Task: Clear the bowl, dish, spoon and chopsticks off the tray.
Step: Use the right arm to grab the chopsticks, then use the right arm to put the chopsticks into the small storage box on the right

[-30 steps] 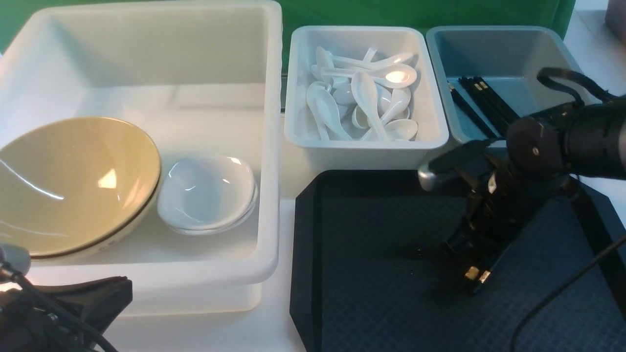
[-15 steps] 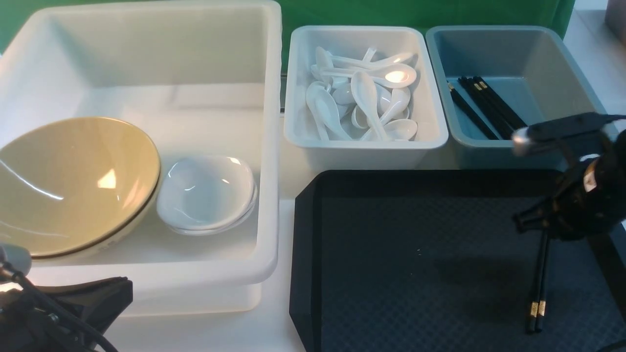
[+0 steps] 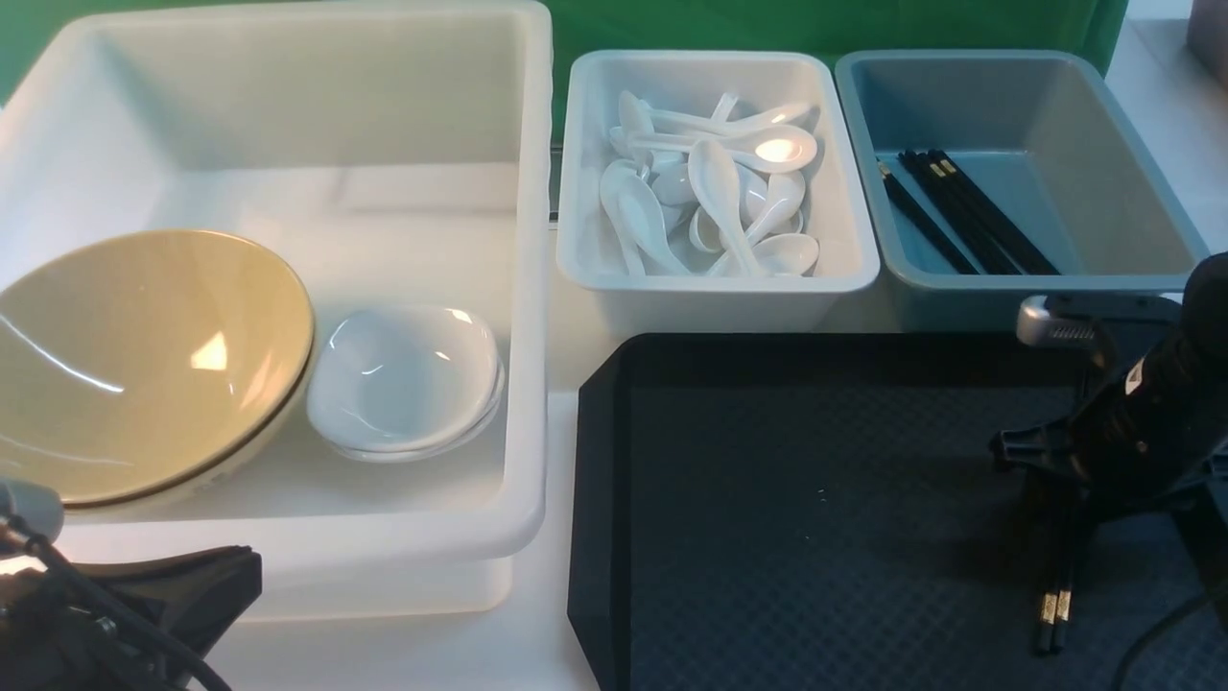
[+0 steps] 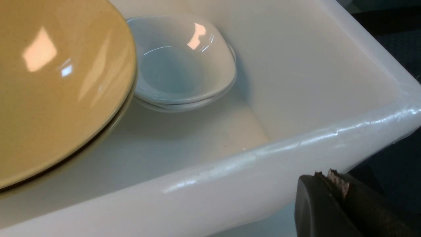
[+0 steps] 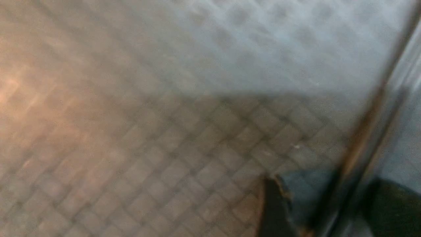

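Right claw [image 5: 329, 210] wide over the tray [image 3: 767, 537], chopsticks [image 3: 1052, 600] lying flat between its jaws, gold-banded ends toward me. Left claw [image 4: 330, 179] pinched closed, empty, just outside the white tub [image 4: 230, 171].

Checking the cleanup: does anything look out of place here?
Yes. One pair of chopsticks is at the right side of the tray, under the right claw, while the other pairs lie in the grey-blue tub. The yellow bowl sits tilted in the white tub.
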{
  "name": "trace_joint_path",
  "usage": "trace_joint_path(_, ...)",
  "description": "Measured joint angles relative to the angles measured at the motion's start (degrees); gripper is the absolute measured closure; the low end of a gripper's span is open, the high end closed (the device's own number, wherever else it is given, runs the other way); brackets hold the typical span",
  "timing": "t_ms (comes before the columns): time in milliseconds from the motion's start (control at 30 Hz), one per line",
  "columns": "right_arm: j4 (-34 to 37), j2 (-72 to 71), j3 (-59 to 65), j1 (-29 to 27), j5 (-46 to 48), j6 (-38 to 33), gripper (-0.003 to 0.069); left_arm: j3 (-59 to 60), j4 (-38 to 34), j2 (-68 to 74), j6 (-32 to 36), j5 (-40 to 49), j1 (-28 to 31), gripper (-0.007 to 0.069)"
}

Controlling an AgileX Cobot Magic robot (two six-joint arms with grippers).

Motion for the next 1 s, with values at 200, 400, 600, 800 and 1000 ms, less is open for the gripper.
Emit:
trace_joint_path(200,0.00,0.17,-0.11,3.85,1.16,-10.12,0.0526,0.00,0.00,0.00,0.00,0.00,0.00,0.0636)
trace_joint_path(400,0.00,-0.65,-0.19,7.46,6.02,-14.42,0.0528,0.00,0.05,0.00,0.00,0.07,0.00,0.0636)
trace_joint_path(600,0.00,-7.60,0.85,7.75,9.32,-17.47,0.0528,0.00,0.09,0.00,0.04,0.85,0.00,0.0636)
trace_joint_path(800,0.00,-20.04,0.85,7.75,11.28,-19.53,0.0528,0.00,0.21,0.00,0.46,0.41,0.00,0.0636)
trace_joint_path(1000,0.00,-26.18,-1.83,7.75,-0.99,-19.77,0.0528,0.00,0.21,0.00,0.46,-0.67,0.00,0.0636)
